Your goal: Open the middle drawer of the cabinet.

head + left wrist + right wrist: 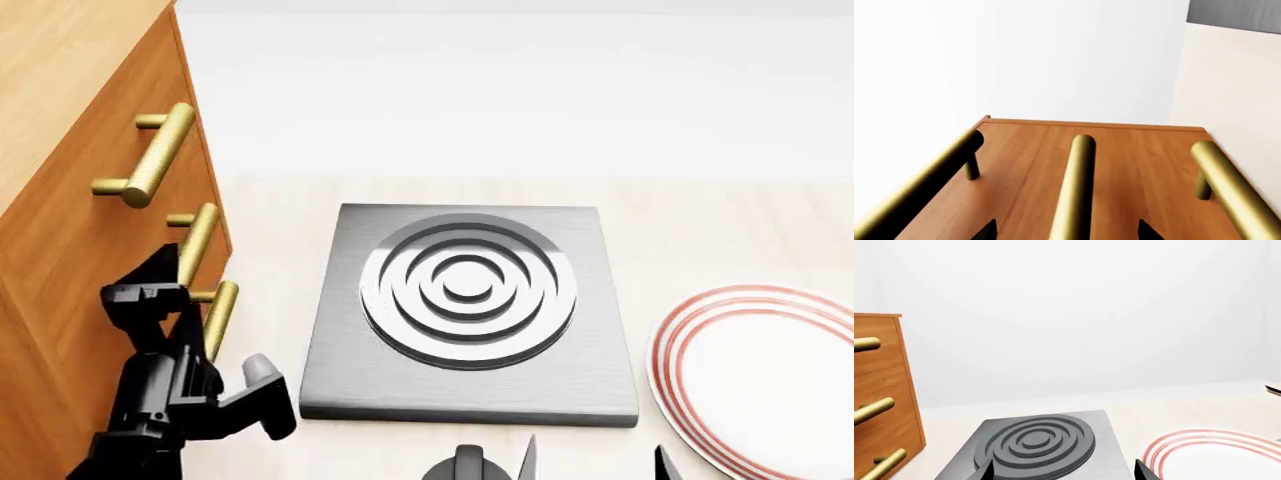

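the cabinet [67, 190] is standing at the left, all three fronts flush, so the middle drawer [127, 250] is not yet opening. the left gripper [1066, 231] is sitting spread around the middle handle [1075, 190], fingertips showing on either side of the bar, not yet pinching it. closing and pulling are what is left. the right gripper [1062, 471] is hanging open near the hotplate [467, 310], idle.
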You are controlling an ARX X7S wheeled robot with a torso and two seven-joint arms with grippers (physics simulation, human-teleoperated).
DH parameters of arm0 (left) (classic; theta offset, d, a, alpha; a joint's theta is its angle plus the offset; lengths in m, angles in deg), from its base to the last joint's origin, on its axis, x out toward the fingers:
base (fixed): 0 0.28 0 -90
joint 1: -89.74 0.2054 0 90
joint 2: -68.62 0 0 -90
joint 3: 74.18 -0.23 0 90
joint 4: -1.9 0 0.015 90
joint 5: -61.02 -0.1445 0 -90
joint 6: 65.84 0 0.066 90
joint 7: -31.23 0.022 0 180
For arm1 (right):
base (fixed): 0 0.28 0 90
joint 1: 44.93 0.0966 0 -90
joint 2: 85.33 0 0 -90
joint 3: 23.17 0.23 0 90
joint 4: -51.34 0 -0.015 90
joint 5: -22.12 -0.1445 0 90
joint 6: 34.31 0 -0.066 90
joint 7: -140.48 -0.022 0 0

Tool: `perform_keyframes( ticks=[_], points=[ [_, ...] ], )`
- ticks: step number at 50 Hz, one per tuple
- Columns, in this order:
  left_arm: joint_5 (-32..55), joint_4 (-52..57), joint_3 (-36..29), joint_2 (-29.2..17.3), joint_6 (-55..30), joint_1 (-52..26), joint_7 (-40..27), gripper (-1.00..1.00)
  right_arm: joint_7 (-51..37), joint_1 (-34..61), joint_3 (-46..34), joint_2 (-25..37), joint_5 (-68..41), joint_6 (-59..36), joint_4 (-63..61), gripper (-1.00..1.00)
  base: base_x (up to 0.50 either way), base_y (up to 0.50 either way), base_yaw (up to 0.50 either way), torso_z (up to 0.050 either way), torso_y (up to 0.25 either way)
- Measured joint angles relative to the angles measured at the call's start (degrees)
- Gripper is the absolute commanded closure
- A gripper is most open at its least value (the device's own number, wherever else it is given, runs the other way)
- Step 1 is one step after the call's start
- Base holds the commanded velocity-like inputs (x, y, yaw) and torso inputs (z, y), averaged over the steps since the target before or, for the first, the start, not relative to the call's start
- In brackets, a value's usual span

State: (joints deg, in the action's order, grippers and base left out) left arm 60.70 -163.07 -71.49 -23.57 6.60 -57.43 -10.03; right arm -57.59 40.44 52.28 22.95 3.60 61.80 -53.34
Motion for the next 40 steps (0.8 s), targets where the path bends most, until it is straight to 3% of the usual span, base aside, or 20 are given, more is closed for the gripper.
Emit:
perform_keyframes(
  ticks=[40],
  points=[
    [2.8,1.0,-1.5,1.3,0.2,-0.1,-1.6,1.0,-0.7,-0.1,-0.2,0.6,-0.6,0.3,-0.2,-1.0,0.0,0.0,0.0,0.0,0.0]
  ],
)
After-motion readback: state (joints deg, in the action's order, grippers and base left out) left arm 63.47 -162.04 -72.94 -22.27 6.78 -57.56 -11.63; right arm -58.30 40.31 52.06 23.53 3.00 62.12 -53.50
